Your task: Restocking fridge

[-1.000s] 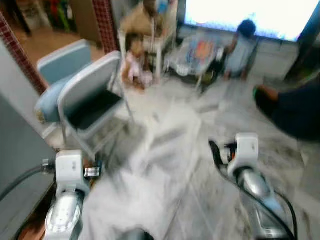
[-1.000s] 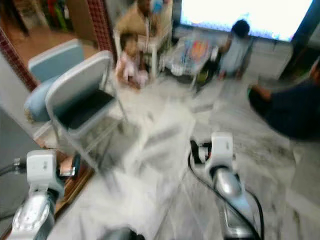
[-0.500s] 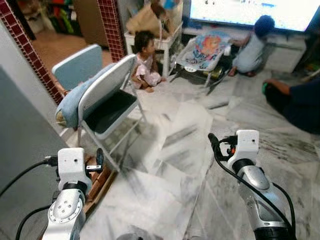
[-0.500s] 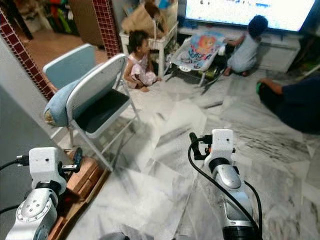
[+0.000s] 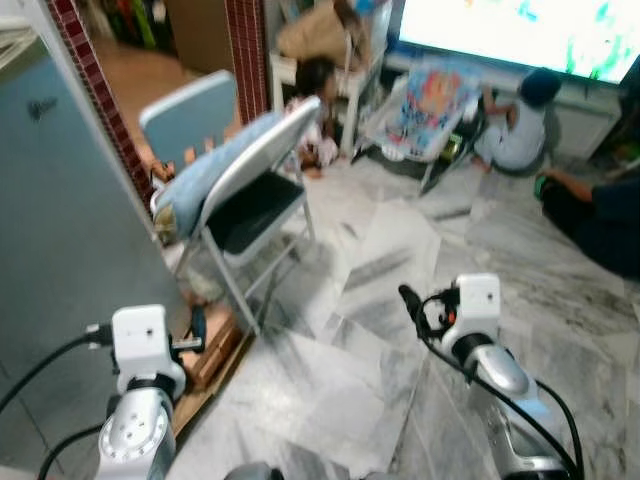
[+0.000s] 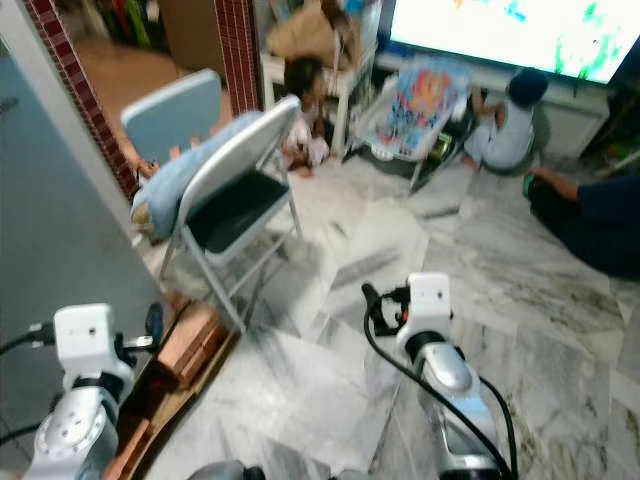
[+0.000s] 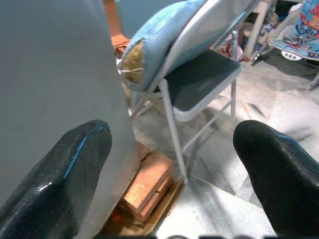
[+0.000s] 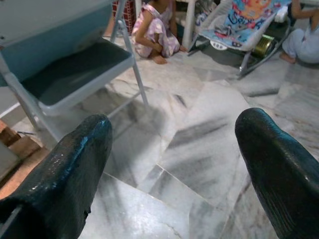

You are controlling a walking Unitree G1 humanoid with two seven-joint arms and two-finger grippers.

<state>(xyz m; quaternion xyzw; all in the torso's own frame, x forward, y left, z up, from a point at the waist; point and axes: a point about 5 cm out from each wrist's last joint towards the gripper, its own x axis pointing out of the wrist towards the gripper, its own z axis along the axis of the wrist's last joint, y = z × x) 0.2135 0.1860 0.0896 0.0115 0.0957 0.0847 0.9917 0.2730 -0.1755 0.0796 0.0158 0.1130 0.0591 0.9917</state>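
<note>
The robot is heading into the approach step of the restock, and nothing is in hand. The fridge (image 5: pixel 70 200) is standing at about nine o'clock, its grey door filling the near left, seated on a low stack of bricks (image 6: pixel 185 345). The left gripper (image 7: pixel 172 164) is riding beside that grey door with its fingers spread wide and empty. The right gripper (image 8: pixel 174 164) is hanging over the marble floor (image 5: pixel 330 370) at about two o'clock, fingers likewise spread, carrying nothing.

A folding chair (image 5: pixel 255 195) with a blue cushion (image 5: pixel 215 170) draped on its back is sitting at eleven o'clock, just past the fridge. Further off at twelve to one o'clock, children (image 6: pixel 505 120) are sitting by a baby bouncer (image 6: pixel 420 105) under a bright screen (image 5: pixel 520 35) (well apart from the arms).

No groceries can be made out, but the fridge door is showing. Next move, by my reading: swinging round towards nine o'clock to face the door, keeping clear of the chair legs.
</note>
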